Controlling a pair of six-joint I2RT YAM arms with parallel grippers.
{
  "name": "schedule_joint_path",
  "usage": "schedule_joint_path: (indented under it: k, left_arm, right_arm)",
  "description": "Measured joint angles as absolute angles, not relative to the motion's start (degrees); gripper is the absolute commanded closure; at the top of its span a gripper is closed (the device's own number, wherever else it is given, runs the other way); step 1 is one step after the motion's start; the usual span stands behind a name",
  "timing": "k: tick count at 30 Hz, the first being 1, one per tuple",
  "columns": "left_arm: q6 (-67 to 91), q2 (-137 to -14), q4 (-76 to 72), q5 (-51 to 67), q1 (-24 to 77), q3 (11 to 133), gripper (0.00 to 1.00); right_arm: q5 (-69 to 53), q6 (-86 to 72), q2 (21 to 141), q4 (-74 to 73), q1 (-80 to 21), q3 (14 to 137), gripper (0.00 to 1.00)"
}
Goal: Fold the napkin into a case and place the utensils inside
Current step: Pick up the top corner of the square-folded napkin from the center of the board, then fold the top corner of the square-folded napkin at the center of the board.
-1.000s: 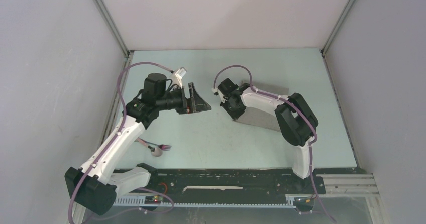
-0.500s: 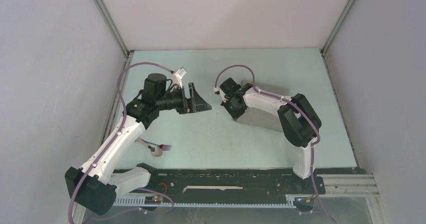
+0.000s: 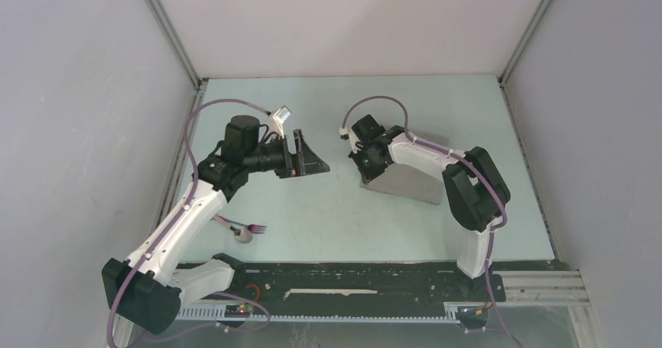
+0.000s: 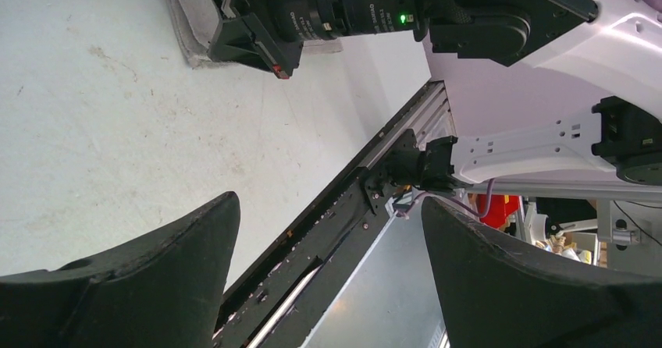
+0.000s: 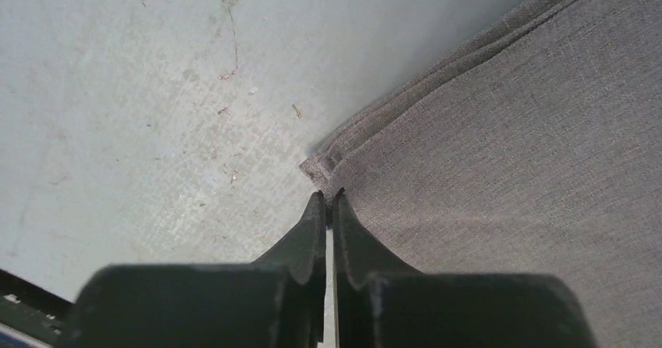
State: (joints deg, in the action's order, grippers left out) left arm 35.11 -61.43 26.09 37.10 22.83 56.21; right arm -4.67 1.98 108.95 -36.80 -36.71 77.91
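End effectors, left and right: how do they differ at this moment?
The left end effector stands wide open, while the right end effector is shut to a sliver. The left one is held sideways above the table with nothing in its grasp. The right one points down at the corner of the folded napkin, though whether it pinches cloth is unclear. Both are dark and two-fingered.

Count: one napkin [image 3: 406,182]; two utensils [image 3: 245,231], namely one fork [image 3: 253,228] and one spoon [image 3: 243,236]; two robot arms, a left arm [image 3: 187,215] and a right arm [image 3: 468,200]; two grippers, left gripper [image 4: 328,207] and right gripper [image 5: 329,200]; one table [image 3: 351,223]
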Motion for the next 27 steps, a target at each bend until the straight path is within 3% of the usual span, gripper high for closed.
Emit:
schedule_joint_path:
  k: [8, 14, 27]
  left_arm:
    - [35.68, -61.45, 25.67, 37.74, 22.83, 56.21, 0.08]
    - [36.05, -61.80, 25.17, 37.80, 22.83, 56.21, 0.07]
    - [37.08, -64.45, 24.43, 38.92, 22.83, 56.21, 0.07]
  right_arm:
    - [-14.63, -2.17, 108.01, -31.81, -27.66, 75.07, 1.00]
    - [-23.49, -5.48, 108.62, -28.53, -13.19, 74.67, 1.00]
    - [-25.91, -8.03, 108.77, -25.87, 1.23, 74.65, 1.00]
